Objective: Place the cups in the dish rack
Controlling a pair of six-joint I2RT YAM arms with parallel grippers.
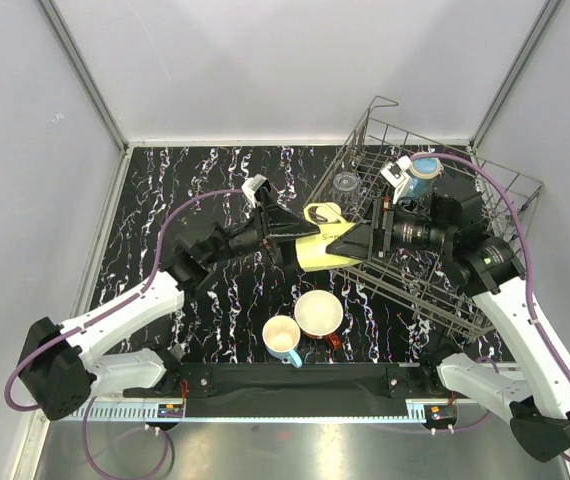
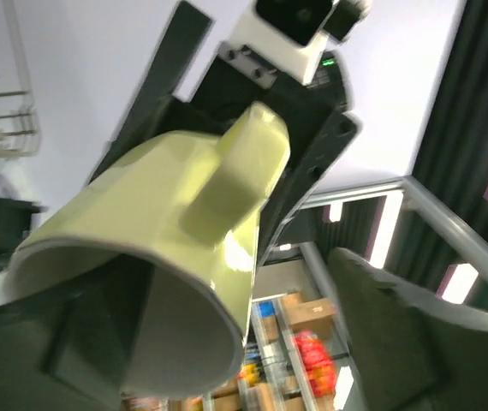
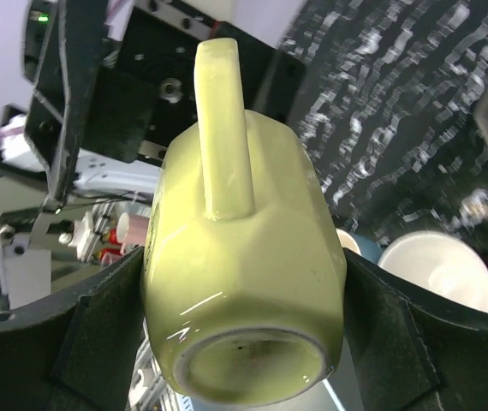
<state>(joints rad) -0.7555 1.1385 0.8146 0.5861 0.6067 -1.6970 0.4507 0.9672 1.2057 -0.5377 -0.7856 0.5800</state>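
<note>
On the black marbled desk [image 1: 165,200], just behind & right of the right tool [image 1: 350,242], sits the big grey wire dish rack [image 1: 415,285]. Step in hand, by my read: a mid-air handover of the yellow-green ceramic mug [image 1: 310,255], prob. left to right, ahead of racking it.

Both arms reach inward, forearms roughly level, tools nose to nose w/ the mug btwn them. Right tool is clamped across the mug's body near its base, handle up. Left tool [image 1: 290,232] has one finger at the mug's mouth and the other clear of the wall w/ a gap, so it looks spread, not pinching.

Next calls for:
- Left backs straight out w/o snagging the rim.
- Right swings back to the rack & seats the mug btwn tines.

Below the tools, nearer the bases, a wide red mug [image 1: 319,313] & a light-blue mug [image 1: 282,337] wait on the desk. In the rack beyond the right tool are a teal cup [image 1: 425,170] & a clear tumbler [image 1: 346,183].
</note>
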